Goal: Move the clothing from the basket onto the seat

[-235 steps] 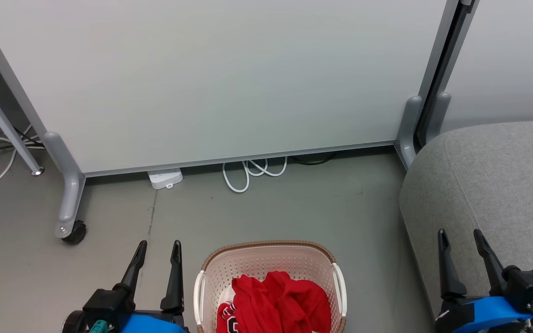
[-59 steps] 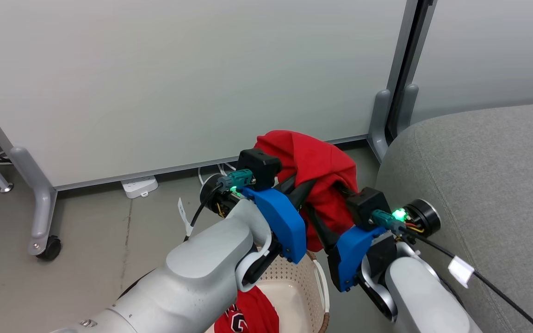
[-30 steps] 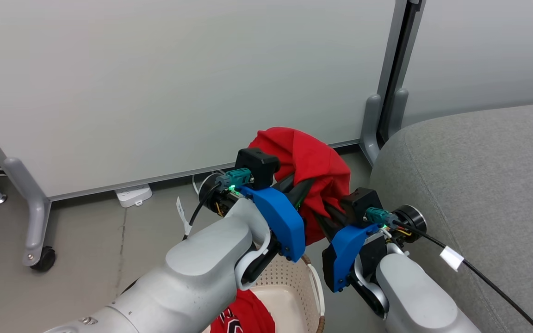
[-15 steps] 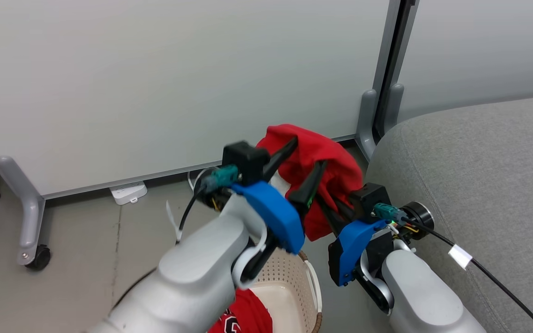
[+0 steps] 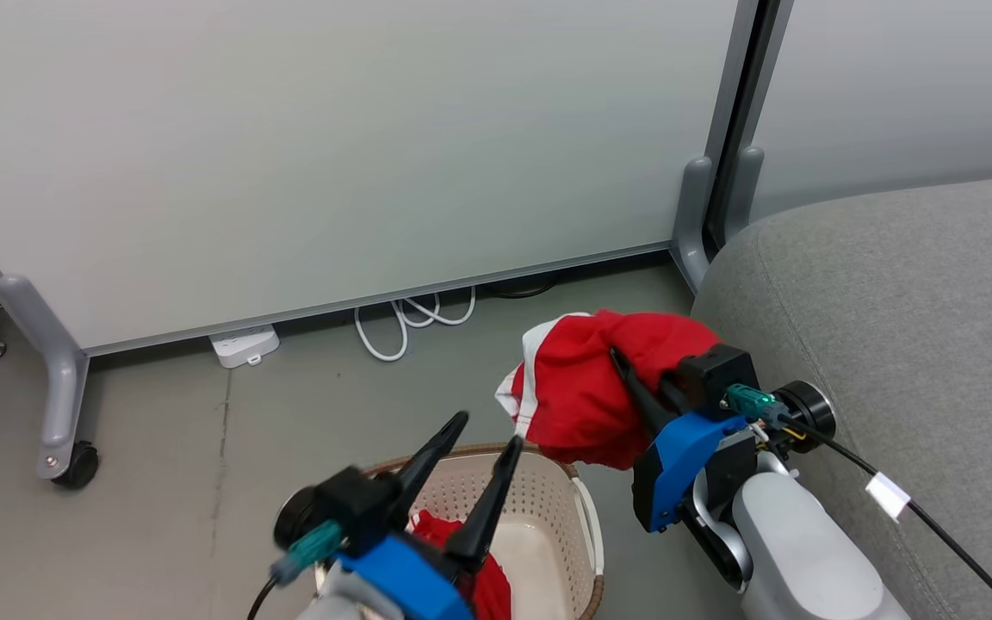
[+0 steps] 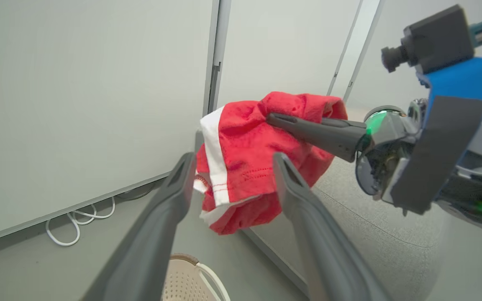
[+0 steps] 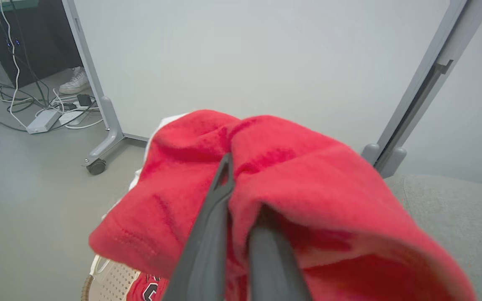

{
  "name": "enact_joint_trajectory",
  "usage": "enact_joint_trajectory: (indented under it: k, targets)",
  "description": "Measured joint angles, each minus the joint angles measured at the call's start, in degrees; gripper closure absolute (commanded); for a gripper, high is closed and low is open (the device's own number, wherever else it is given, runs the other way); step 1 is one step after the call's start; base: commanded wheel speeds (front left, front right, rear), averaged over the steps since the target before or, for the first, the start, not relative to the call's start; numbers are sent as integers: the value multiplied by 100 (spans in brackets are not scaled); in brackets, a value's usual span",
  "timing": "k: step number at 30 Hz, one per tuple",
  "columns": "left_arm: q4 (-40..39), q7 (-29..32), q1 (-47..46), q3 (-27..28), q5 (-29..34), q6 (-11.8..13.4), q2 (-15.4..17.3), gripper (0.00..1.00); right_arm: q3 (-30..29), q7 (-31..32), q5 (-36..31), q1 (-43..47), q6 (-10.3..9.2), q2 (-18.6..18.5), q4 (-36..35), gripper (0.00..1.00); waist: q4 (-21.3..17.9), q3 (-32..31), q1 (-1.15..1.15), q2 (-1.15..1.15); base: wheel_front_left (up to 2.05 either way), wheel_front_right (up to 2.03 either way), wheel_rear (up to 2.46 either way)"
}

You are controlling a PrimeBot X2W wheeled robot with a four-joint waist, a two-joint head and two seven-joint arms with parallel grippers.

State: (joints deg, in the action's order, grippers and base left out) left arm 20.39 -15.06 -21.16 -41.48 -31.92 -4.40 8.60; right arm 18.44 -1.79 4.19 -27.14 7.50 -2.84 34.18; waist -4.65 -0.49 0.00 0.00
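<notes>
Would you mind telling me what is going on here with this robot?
The right end effector is shut on a red garment with white trim, holding it in the air beside the grey seat. The left end effector is open and empty above the basket, where a red numbered jersey lies.

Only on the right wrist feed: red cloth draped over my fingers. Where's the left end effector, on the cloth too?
Observer: No. The left end effector is open and empty, high over the basket, apart from the red garment.
Operator: Garment over the seat?
Observer: Not yet. It hangs over the floor, just short of the seat edge.
Operator: Grip look solid?
Observer: In the left wrist view, the right end effector is shut on an upper fold; the rest dangles below, white trim showing.
</notes>
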Motion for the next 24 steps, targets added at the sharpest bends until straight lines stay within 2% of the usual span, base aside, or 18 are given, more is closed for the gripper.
enact_joint_trajectory:
  k: [9, 18, 24]
  targets:
    - [-524, 0, 1294, 1151, 788, -182, -57, 0, -69, 78, -8, 238, 0, -1, -336, 100, -10, 5, 0, 0, 0, 0, 0]
    - [-524, 0, 1600, 1592, 1133, -280, -266, 0, -138, 172, -18, 392, 0, -1, -500, 100, -112, -18, 0, 0, 0, 0, 0]
    - [-524, 0, 1702, 1739, 1247, -285, -366, 0, -213, 179, -63, 424, 0, 0, -587, 100, -388, -6, 0, 0, 0, 0, 0]
